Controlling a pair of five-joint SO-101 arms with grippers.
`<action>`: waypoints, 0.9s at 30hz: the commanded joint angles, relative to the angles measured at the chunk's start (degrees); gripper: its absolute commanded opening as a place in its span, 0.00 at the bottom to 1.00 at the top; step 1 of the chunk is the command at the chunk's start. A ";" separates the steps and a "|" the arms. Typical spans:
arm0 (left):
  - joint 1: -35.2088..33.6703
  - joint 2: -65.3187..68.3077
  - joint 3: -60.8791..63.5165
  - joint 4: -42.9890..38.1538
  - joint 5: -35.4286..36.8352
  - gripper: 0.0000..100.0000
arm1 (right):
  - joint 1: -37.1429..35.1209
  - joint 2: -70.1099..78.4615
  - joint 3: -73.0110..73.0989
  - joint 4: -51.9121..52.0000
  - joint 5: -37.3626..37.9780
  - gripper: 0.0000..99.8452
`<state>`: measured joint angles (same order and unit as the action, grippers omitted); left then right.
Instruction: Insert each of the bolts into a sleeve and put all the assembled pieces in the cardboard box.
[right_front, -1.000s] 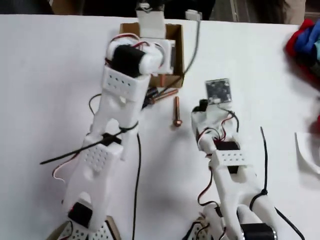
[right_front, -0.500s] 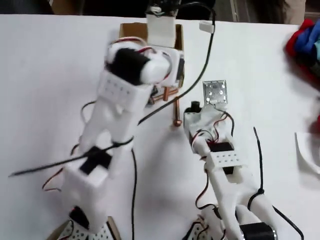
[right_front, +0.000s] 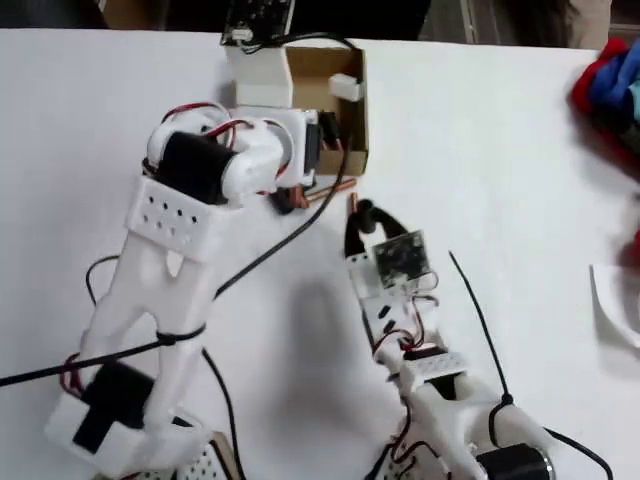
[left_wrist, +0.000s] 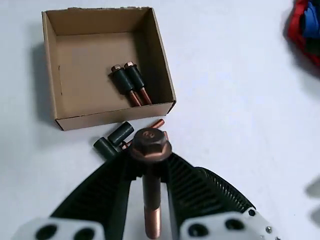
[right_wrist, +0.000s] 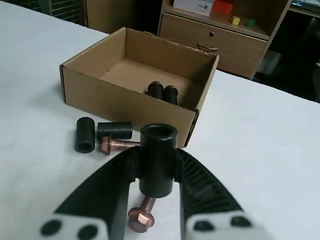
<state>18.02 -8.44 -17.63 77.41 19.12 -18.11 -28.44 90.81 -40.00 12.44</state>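
Left gripper (left_wrist: 150, 161) is clamped on a copper-coloured threaded metal bolt (left_wrist: 151, 200). It pinches the shank just under the hex flange head, so the threaded end stays free. I'd say that's deliberate, since the free end is the one that has to enter a sleeve.

Right gripper (right_wrist: 157, 167) has its ribbed black fingers (right_wrist: 200, 185) squeezed round a short black cylindrical sleeve (right_wrist: 158, 150). The sleeve looks matte and smooth-walled, and its open bore is left unobstructed. With the bolt in one gripper and the sleeve in the other, both up off the white desk (left_wrist: 240, 100), this reads to me as the set-up for mating them.

The open brown cardboard box (left_wrist: 162, 75), plain corrugated board with square walls, sits near the far edge of the desk, well in from its corners. Two assembled pieces (left_wrist: 131, 82) lie side by side on its floor, tucked towards one corner. Each is a black sleeve with a copper head at one end and a shank poking out the other.

The spares wait just outside the box's near wall:
- a loose black sleeve (right_wrist: 85, 135) on its side
- a second loose sleeve on its side (right_wrist: 115, 130)
- a loose copper bolt (right_wrist: 120, 144) just beside that one
- another spare bolt (right_wrist: 140, 216) on the desk beneath the right gripper

My count is two done, one pair in hand and two pairs to go.
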 joint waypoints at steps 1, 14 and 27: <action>1.14 -5.89 6.64 -8.35 -0.09 0.02 | -0.75 -1.89 -0.09 -1.36 1.58 0.02; 2.20 -24.88 42.68 -45.54 -0.35 0.02 | -0.48 -1.89 3.25 -15.96 -11.69 0.02; 2.99 -30.59 51.47 -60.75 -0.44 0.02 | -1.10 -1.71 4.92 -21.76 -18.55 0.02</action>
<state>19.78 -36.40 34.15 21.23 18.95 -18.29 -28.44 95.21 -60.92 -5.85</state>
